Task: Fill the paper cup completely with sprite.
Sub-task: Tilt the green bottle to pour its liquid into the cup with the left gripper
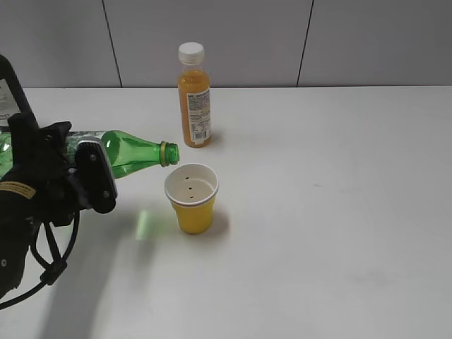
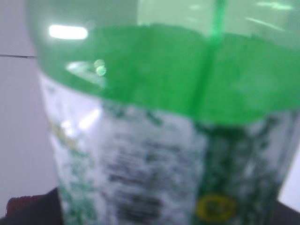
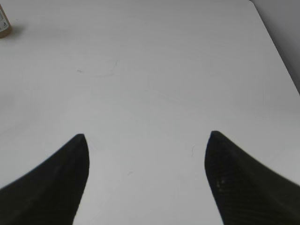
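White table (image 1: 332, 233), grey panelled wall behind.

Left gripper (image 1: 85, 173) at the left edge, clamped on the sprite (image 1: 131, 154): green bottle held nearly on its side, neck pointing right. Uncapped mouth sits just above and to the left of the paper cup (image 1: 191, 198), close to its rim but apart from it. No stream visible between mouth and cup.

Paper cup upright, near the table's middle, yellow wall, white rim, white inside with a few dark specks. Liquid level inside hard to judge; possibly a shallow clear layer, not sure. Green tint on the table just left of the cup.

Left wrist view is filled by the bottle (image 2: 159, 122), blurred at close range: green band above, grey-white patterned label below. Fingers not distinguishable there.

Orange juice bottle (image 1: 193, 95) stands upright beyond the cup, white cap on, toward the far wall. Dark bottle (image 1: 10, 88) with white label at far left, partly cut off by the frame.

Right gripper (image 3: 147, 180) released, jaws spread wide over bare table, nothing between them. Its fingers (image 3: 51, 187) are dark, tapering to points. It does not appear in the exterior view.
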You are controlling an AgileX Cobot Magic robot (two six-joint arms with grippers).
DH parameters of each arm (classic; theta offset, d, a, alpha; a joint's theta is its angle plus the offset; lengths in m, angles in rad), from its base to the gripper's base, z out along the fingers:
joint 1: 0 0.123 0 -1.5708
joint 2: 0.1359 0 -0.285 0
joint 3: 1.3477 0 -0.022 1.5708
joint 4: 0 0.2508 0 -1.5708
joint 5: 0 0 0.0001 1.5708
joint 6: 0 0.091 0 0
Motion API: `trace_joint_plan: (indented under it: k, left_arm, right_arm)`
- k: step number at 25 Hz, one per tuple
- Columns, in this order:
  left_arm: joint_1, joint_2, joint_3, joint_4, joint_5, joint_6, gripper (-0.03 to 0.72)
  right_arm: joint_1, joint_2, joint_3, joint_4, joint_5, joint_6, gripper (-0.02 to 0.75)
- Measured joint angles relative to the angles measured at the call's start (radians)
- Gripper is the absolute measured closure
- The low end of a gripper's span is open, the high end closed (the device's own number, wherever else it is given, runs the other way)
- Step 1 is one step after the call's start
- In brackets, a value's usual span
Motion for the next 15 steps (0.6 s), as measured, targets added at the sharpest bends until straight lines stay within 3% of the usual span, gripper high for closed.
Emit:
trace_joint_plan:
  k: [15]
  left_arm:
    - [0.002, 0.0, -0.01, -0.011, -0.002, 0.073, 0.233]
  right_arm:
    - [0.0, 0.0, 0.0, 0.001, 0.0, 0.0, 0.144]
